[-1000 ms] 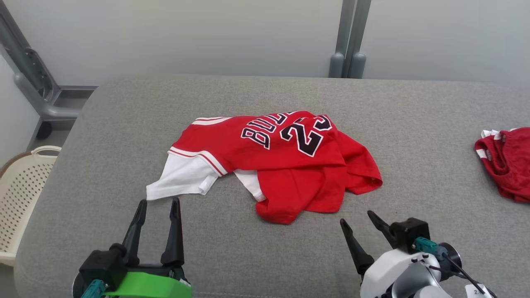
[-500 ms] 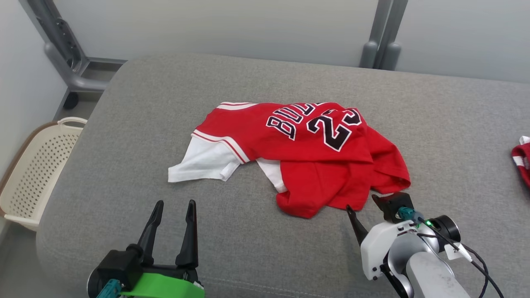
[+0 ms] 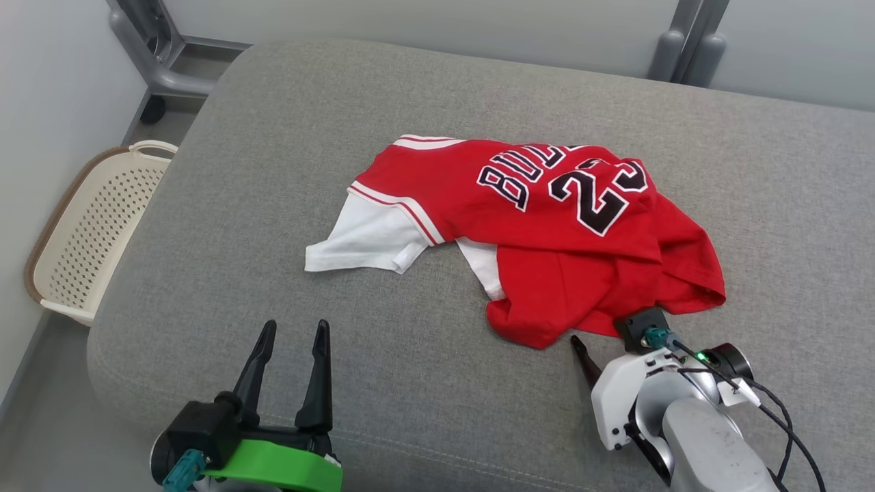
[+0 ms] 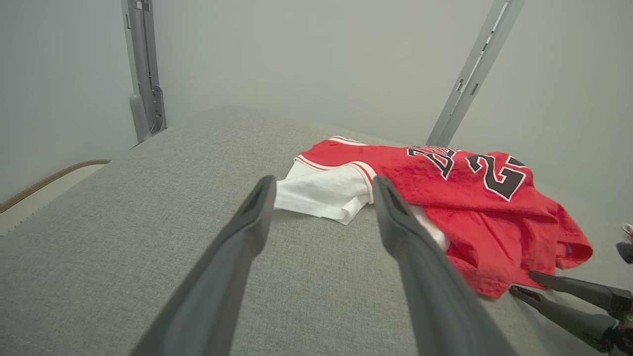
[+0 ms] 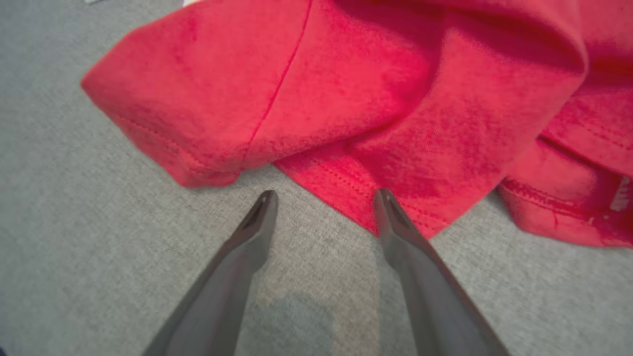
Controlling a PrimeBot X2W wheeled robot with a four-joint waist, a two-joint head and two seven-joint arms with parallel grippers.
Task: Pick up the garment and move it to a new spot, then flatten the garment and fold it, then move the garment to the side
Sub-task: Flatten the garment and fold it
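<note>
- Tabletop of grey padded fabric (image 3: 273, 137): over its near left edge hovers the left hand (image 3: 295, 324), on a green mount. Its two long dark fingers are spread apart with nothing between them, and they point away toward the white sleeve.
- At the near right is the right hand (image 3: 601, 333), on a white wrist. It reaches low to the tabletop with its fingers parted wide and empty, tips right at the garment's near hem.
- In the right wrist view, one fingertip (image 5: 384, 202) overlaps the stitched red hem and the other lies over bare grey fabric just short of it. Contact with the cloth cannot be told.
- The crumpled red jersey with black-and-white lettering and the number 23 (image 3: 547, 232) lies unfolded around the middle of the tabletop, a little to the right. Its white sleeve (image 3: 362, 246) sticks out to the left, and red folds bunch at the near right.
- A cream perforated plastic basket (image 3: 89, 232) stands on the floor left of the tabletop.
- Grey metal posts (image 3: 683, 41) rise beyond the far edge, against a pale wall.
</note>
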